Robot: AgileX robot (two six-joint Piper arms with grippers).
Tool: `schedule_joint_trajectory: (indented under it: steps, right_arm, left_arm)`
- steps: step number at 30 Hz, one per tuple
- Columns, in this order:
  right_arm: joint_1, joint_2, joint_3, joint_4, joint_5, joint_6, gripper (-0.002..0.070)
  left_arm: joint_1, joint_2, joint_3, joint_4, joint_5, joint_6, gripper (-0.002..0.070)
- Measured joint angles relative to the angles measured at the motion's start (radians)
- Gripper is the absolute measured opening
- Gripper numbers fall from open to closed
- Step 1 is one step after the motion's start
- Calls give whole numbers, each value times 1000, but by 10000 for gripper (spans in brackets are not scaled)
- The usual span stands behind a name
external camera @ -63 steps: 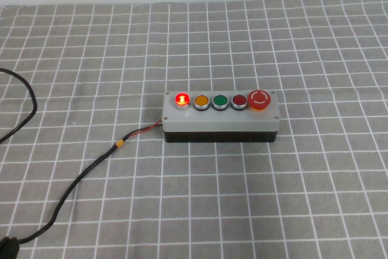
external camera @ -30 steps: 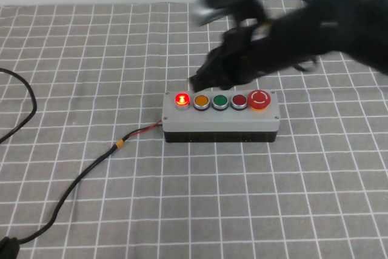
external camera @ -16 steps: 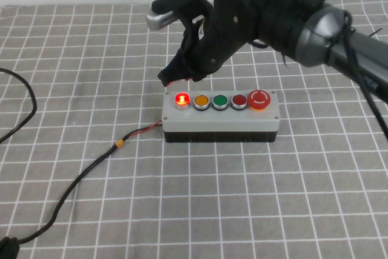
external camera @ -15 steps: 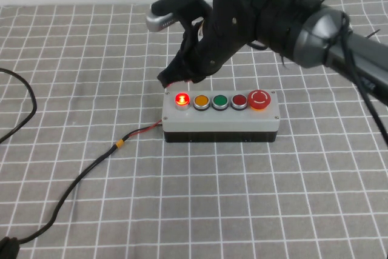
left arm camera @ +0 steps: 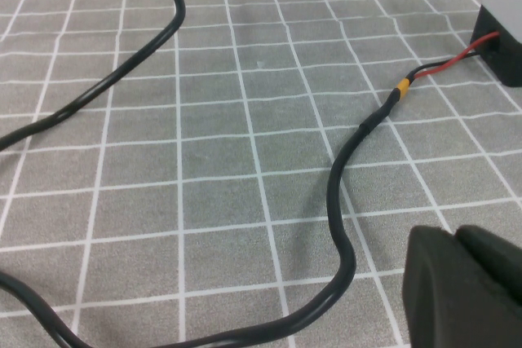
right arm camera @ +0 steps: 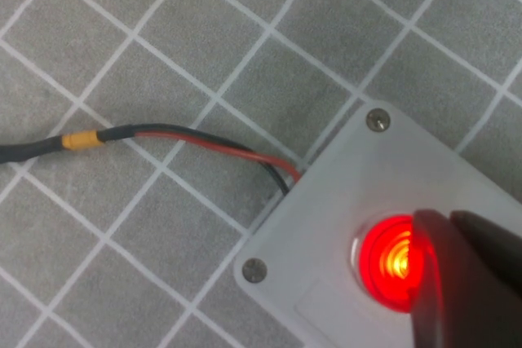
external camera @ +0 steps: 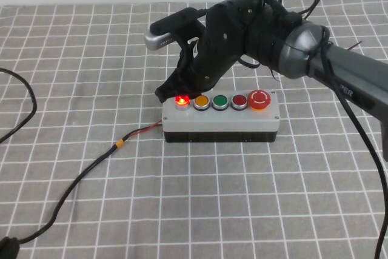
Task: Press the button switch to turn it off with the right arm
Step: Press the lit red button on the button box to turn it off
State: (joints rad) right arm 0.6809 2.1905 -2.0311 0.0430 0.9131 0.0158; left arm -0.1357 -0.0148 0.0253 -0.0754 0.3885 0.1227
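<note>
Shift the right gripper (external camera: pixel 168 91), fingers pressed together at the 10 o'clock edge of the lit red button (external camera: pixel 181 100), onto its centre. Push straight down there, at the 9 o'clock end of the switch box (external camera: pixel 221 121) mid-table, clear of the orange button (external camera: pixel 201 101). Leave the left gripper (left arm camera: pixel 457 244), likewise pressed together, low beside the cable (left arm camera: pixel 338 201).

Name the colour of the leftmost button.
Glowing red, clearest in the right wrist view; right claw over the button, left claw beside the cable.

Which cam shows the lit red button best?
Right wrist view: lit red button close-up, right tool covering one edge. High view shows it small at the button box's left end. Left wrist view: only the box's corner, button unseen; left tool near the cable.
</note>
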Motion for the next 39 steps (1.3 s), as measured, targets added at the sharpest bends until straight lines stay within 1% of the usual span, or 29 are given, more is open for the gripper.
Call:
schedule_joint_trajectory:
  steps: [14, 21, 25, 32, 36, 39]
  right_arm:
    - [0, 38, -28, -4, 26, 3, -16]
    - [0, -39, -6, -23, 44, 4, -16]
    - [0, -167, -2, -68, 60, 4, -16]
    - [0, -446, 14, -236, 126, 4, -16]
    - [0, -612, 113, -266, 121, 4, -16]
    - [0, -758, 262, -266, 96, 6, -16]
  left_arm:
    - [0, 0, 0, 0, 0, 0, -3]
    - [0, 0, 0, 0, 0, 0, -3]
    - [0, 0, 0, 0, 0, 0, -3]
    - [0, 0, 0, 0, 0, 0, -3]
    - [0, 0, 0, 0, 0, 0, -3]
    - [0, 0, 0, 0, 0, 0, -3]
